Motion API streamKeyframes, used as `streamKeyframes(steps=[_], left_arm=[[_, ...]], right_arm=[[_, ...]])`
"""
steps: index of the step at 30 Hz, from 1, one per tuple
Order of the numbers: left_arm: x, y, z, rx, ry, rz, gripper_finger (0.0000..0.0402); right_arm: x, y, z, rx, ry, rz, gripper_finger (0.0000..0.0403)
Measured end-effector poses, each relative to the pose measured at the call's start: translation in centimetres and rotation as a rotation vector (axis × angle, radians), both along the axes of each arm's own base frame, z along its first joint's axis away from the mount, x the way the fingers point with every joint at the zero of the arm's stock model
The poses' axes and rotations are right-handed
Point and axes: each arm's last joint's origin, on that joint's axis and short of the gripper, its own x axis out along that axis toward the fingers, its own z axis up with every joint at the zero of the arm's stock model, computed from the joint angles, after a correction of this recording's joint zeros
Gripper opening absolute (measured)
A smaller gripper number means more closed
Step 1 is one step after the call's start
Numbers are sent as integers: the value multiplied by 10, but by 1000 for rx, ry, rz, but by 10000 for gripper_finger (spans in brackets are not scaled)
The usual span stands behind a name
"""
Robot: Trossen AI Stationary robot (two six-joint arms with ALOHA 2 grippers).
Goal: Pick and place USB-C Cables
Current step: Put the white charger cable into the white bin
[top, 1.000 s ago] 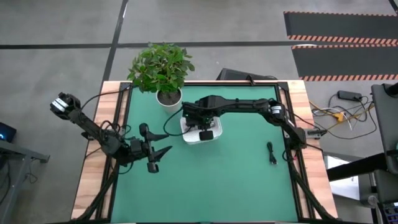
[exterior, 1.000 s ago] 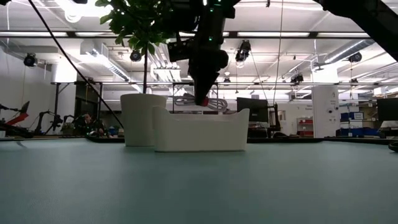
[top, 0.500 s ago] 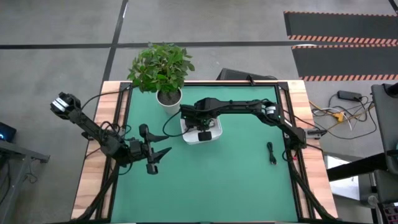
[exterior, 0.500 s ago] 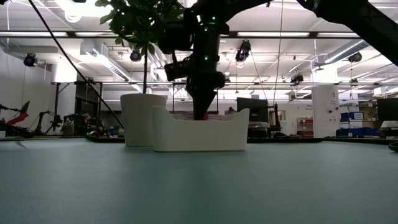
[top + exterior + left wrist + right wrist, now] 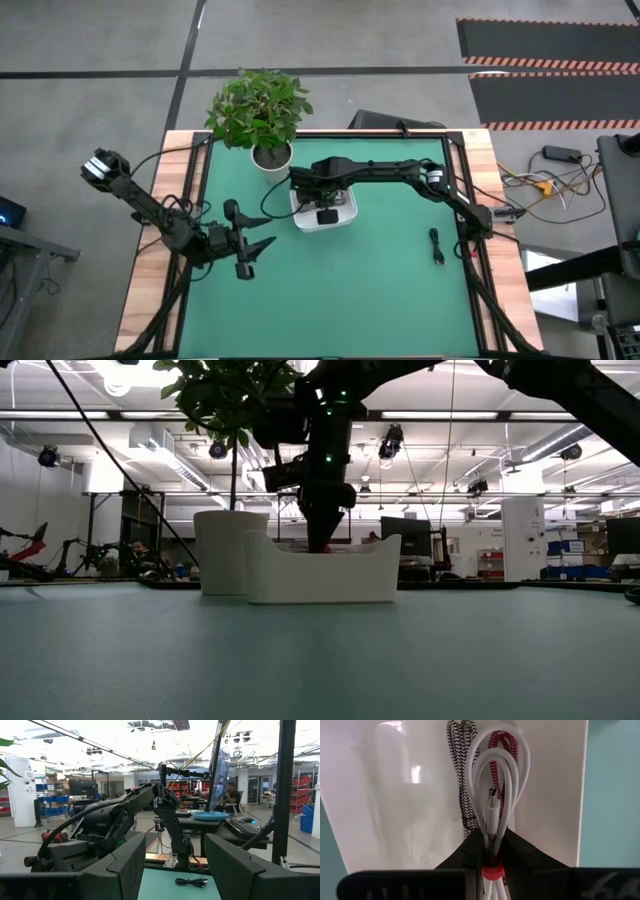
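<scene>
Green surface (image 5: 380,290) carries a white tray (image 5: 322,212), over which the right gripper (image 5: 490,851) sits, jaws clamped on the white cable (image 5: 492,795). Beneath the jaws lie a zebra cable (image 5: 462,750) and a red cable (image 5: 502,742). Releasing off-centre could drape a loop over the rim. Left gripper (image 5: 252,250) waits, jaws apart.

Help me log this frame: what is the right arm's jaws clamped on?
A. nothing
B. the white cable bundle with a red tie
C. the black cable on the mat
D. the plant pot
B: the right gripper pinches the white cable bundle above the white bin.
</scene>
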Motion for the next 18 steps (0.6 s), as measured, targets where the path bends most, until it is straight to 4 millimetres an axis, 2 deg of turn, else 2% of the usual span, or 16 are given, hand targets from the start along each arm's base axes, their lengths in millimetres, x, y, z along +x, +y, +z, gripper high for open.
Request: streamKeyframes(steps=[18], left_arm=[[0, -1, -1, 3, 5, -3, 187]], right_arm=[[-1, 0, -29, -9, -11, 25, 43]])
